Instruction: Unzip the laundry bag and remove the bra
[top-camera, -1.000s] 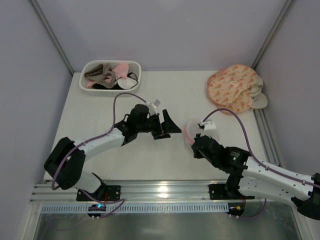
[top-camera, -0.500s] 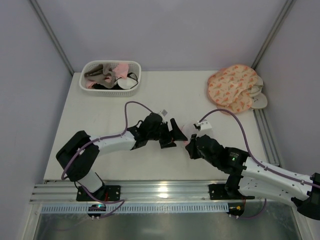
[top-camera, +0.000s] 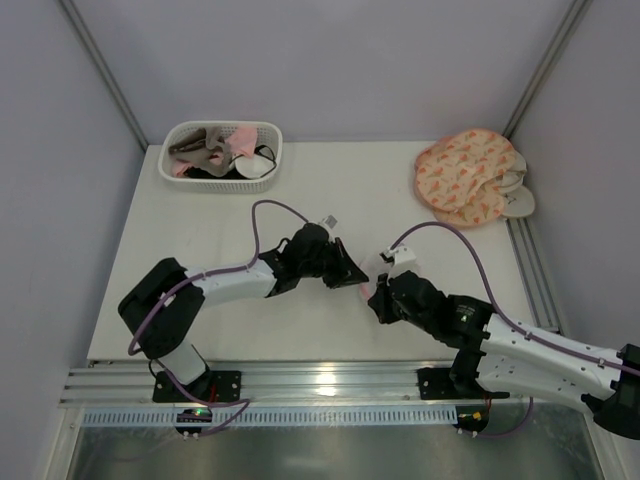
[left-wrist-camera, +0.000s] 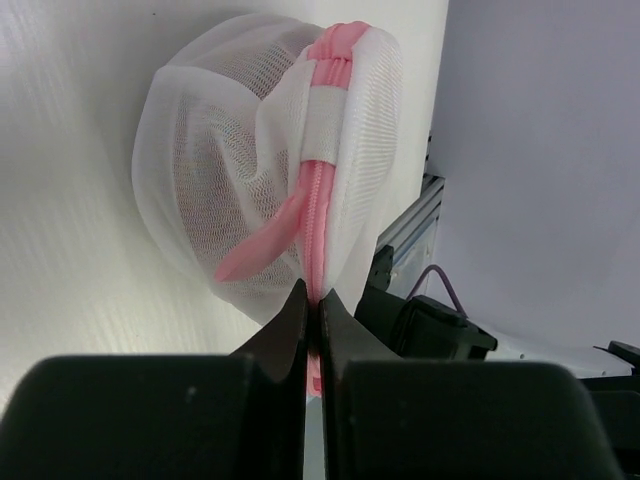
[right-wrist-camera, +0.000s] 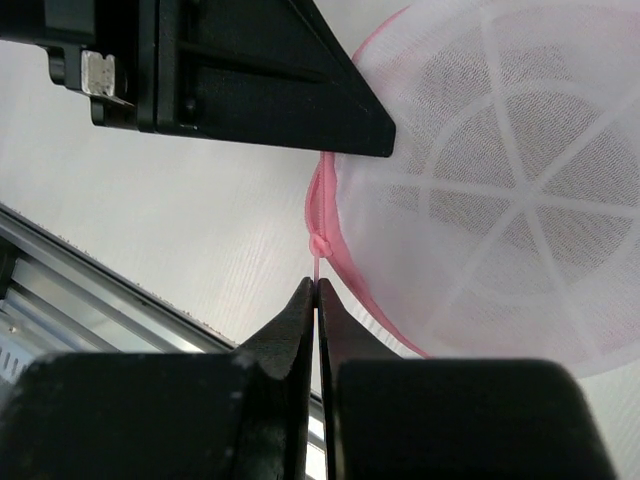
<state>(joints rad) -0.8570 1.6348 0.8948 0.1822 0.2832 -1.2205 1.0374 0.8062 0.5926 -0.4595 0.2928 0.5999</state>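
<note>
The laundry bag (left-wrist-camera: 215, 170), a round white mesh pouch with a pink zipper rim (left-wrist-camera: 318, 200), stands on edge on the table between the two arms. My left gripper (left-wrist-camera: 313, 298) is shut on the pink zipper rim at the bag's near edge. In the right wrist view the bag (right-wrist-camera: 500, 200) fills the right side, and my right gripper (right-wrist-camera: 317, 283) is shut on the thin pink zipper pull (right-wrist-camera: 318, 262). From above, both grippers (top-camera: 356, 279) (top-camera: 376, 296) meet tip to tip and cover almost all of the bag. The bra is in plain view at the back right.
A white basket (top-camera: 268, 160) of garments stands at the back left. The peach orange-patterned bra with white cups lies at the back right. A metal rail (top-camera: 320, 385) runs along the near edge.
My left gripper moved right to the bag and shut on its zipper rim; it was open before. The right gripper stayed shut and shifted slightly left with the bag.
</note>
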